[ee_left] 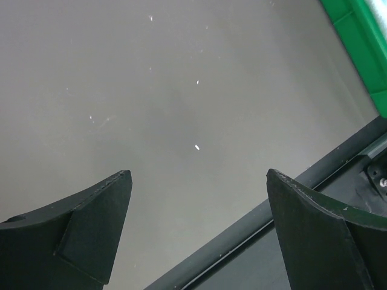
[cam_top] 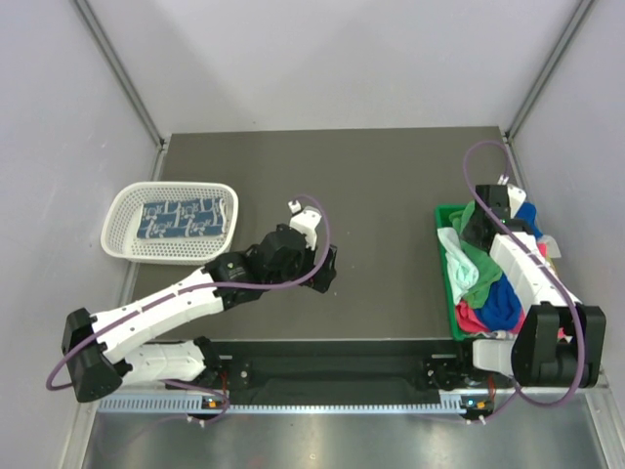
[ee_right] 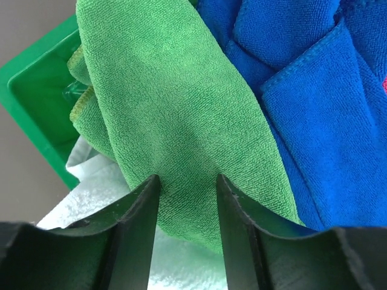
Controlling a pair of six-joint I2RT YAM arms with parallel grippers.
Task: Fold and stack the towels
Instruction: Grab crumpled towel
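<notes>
Currently catalogued, left to right across the worktop (cam_top: 381, 186):

1. White mesh basket (cam_top: 117, 223): far-left corner area, close to the worktop's left edge. It holds the blue-and-white patterned towel (cam_top: 181, 217), folded flat and lying within the rim.

2. Left fingers (cam_top: 325, 266): over the middle of the worktop, spread wide with nothing held (the left wrist view shows only grey surface in the gap). The worktop's near edge lies some way to the near side of them. There is open surface on the far side and to the right, the basket is a little way off to the left, and the bin is well apart.

3. Green bin (cam_top: 442, 244): set lengthwise along the right edge. Unfolded cloth is heaped inside it:
   - pale mint-white towel (ee_right: 103, 193) against the left wall
   - green towel (ee_right: 175, 103) across the middle
   - royal blue towel (ee_right: 314, 109) touching the green one's right side
   - pink/red towel (cam_top: 469, 318) at the near end

4. Right fingers (cam_top: 478, 228): over the far half of the bin, standing part-way apart, with green cloth filling the gap between them. Whether they press that cloth or only straddle it cannot be told.
</notes>
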